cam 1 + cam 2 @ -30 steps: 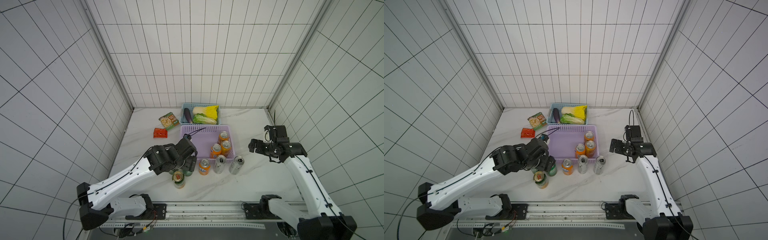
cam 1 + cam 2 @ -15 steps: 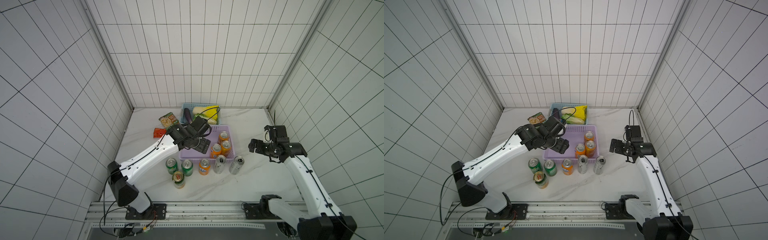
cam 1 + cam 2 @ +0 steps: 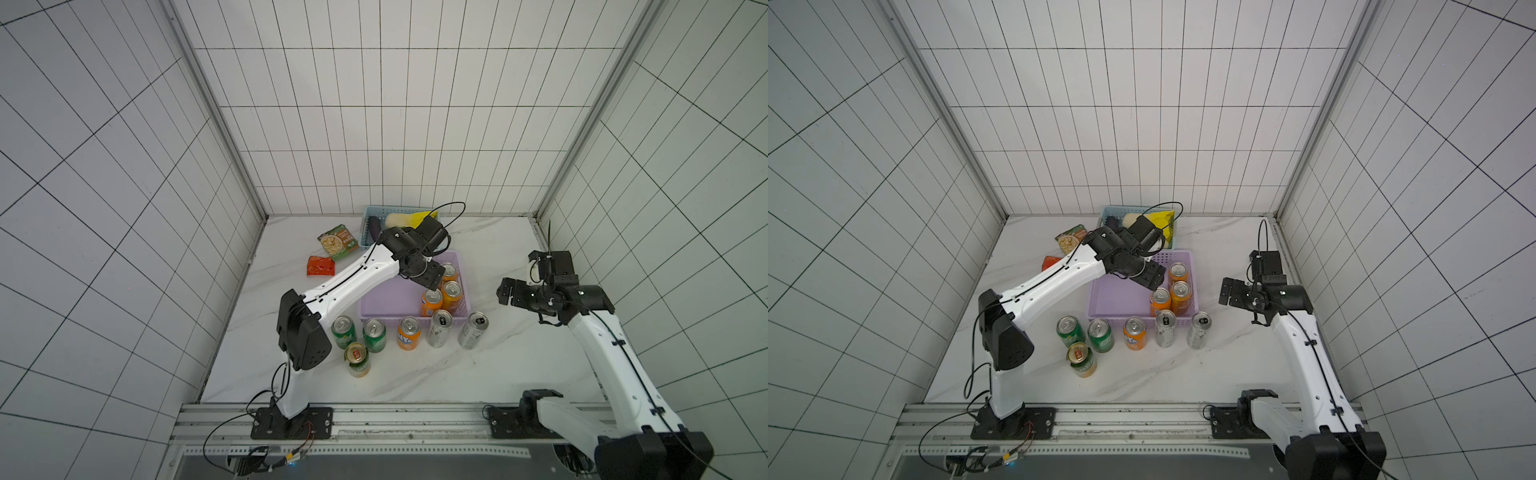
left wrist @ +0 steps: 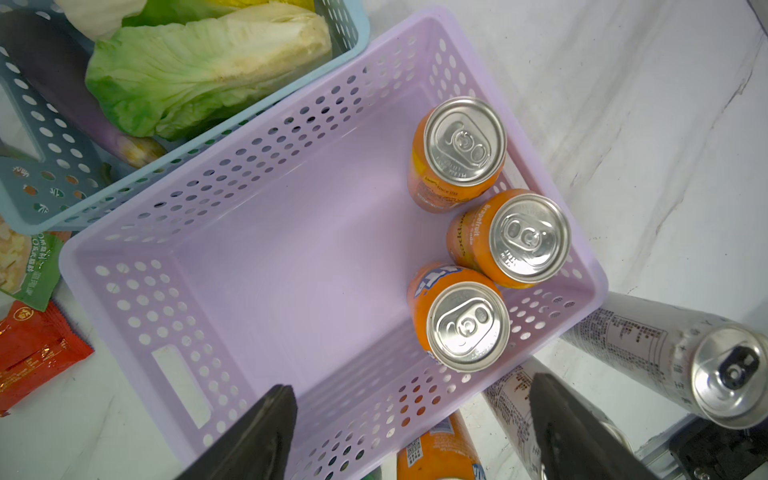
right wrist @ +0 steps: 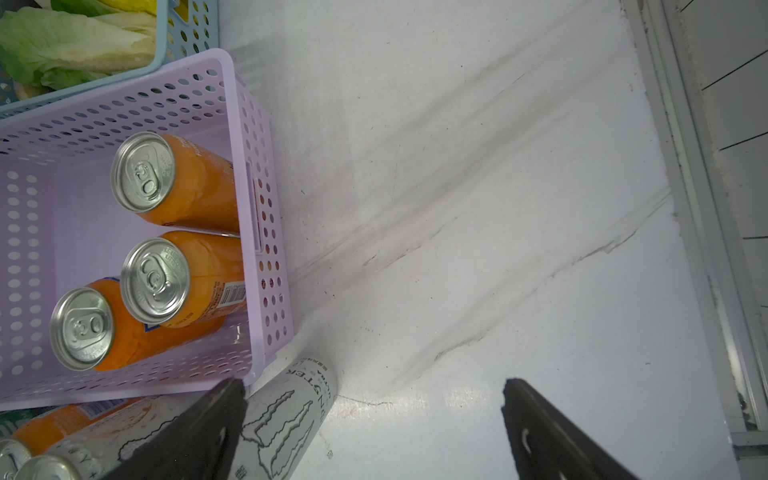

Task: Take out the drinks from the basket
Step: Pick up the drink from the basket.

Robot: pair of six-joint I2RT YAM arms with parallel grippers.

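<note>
wide empty jaws on left gripper [image 4: 411,382] and right gripper [image 5: 374,382]. may topple close-packed orange metal cans [image 4: 528,237] at 3 o'clock in lilac perforated plastic basket [image 4: 266,145] when closing.

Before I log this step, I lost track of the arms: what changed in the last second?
The left tool, open and empty, moved away from the cans standing on the table and swung over the basket, above three orange cans. The right tool and those cans stayed put.
</note>
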